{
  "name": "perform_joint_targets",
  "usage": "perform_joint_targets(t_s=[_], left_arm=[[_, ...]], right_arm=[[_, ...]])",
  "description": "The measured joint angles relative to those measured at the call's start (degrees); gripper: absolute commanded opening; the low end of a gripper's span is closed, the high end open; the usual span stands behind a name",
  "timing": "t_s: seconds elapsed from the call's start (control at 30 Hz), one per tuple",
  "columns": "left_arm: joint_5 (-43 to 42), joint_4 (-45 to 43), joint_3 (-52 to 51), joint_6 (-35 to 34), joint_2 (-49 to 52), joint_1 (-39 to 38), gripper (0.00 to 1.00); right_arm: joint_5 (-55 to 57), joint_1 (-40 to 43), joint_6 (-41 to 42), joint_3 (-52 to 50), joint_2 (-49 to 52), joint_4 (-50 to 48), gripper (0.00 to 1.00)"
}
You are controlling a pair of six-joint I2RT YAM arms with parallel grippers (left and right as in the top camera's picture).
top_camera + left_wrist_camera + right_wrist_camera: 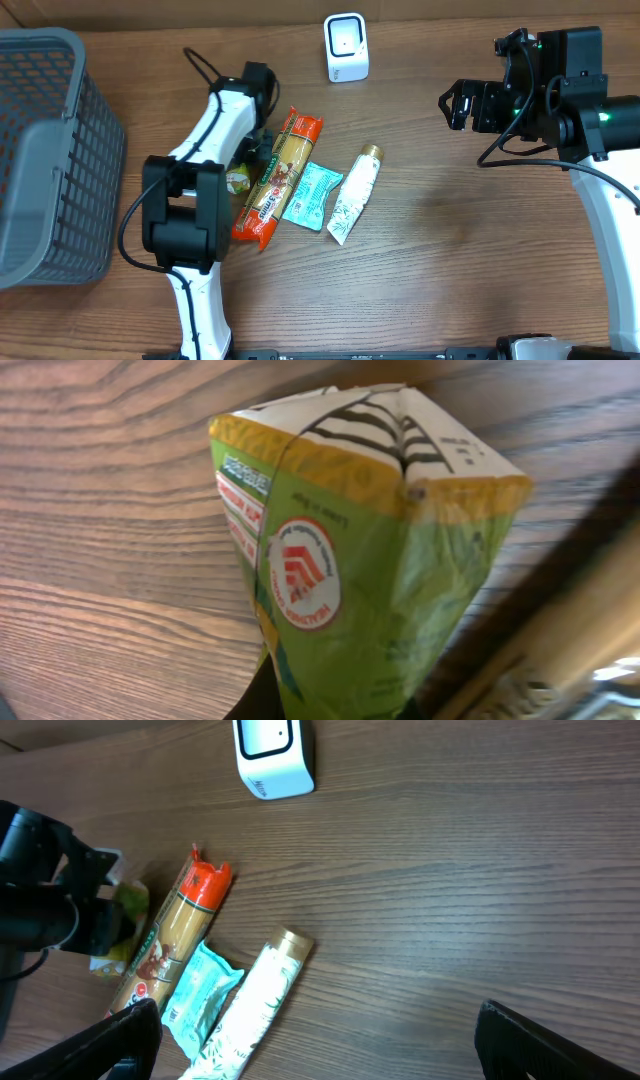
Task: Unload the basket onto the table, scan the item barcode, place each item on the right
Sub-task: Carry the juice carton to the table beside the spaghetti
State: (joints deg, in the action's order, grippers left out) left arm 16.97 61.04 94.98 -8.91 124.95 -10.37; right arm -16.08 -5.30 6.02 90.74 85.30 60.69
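Observation:
My left gripper [335,710] is shut on a green and yellow pouch [370,550] with a round red and white logo, its folded white top pointing away from the camera. In the overhead view this pouch [238,181] sits low over the table at the left gripper [250,160], beside an orange pasta packet [277,178]. The white scanner [346,47] stands at the back of the table, well apart from the pouch. No barcode shows on the pouch. My right gripper [455,105] hangs open at the far right, and in its own view the right gripper [315,1025] holds nothing.
A teal sachet [311,196] and a white tube [354,195] lie right of the pasta packet. A grey mesh basket [50,150] fills the left edge. From the right wrist I see the scanner [273,755], the pasta packet [175,935] and the left arm [50,910].

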Motion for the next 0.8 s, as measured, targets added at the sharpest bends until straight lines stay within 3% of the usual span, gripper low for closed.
perform_joint_targets(t_s=[0.07,0.17,0.2,0.23,0.57,0.8], left_arm=[[-0.20,-0.26,0.00,-0.02,0.02,-1.09,0.14],[-2.86,-0.85,0.04,0.20,0.26,-3.52,0.41],[-4.31,-0.98,0.04,0.15,0.52,-4.31,0.75],[-5.79,-1.03,0.09,0.11,0.70,-4.87,1.00],[-17.75,1.68,1.60,-1.01,0.74,-8.72,1.00],[-25.00,10.05,10.84,-1.64,1.84,-7.21,0.99]], right_arm=[[0.00,0.00,-0.04,0.00,0.00,-0.02,1.00],[0.00,0.00,0.00,0.00,0.00,-0.04,1.00],[0.00,0.00,-0.02,0.00,0.00,-0.02,1.00],[0.02,0.02,0.00,0.00,0.00,-0.02,1.00],[0.02,0.02,-0.04,0.00,0.00,0.00,1.00],[0.00,0.00,-0.04,0.00,0.00,1.70,1.00]])
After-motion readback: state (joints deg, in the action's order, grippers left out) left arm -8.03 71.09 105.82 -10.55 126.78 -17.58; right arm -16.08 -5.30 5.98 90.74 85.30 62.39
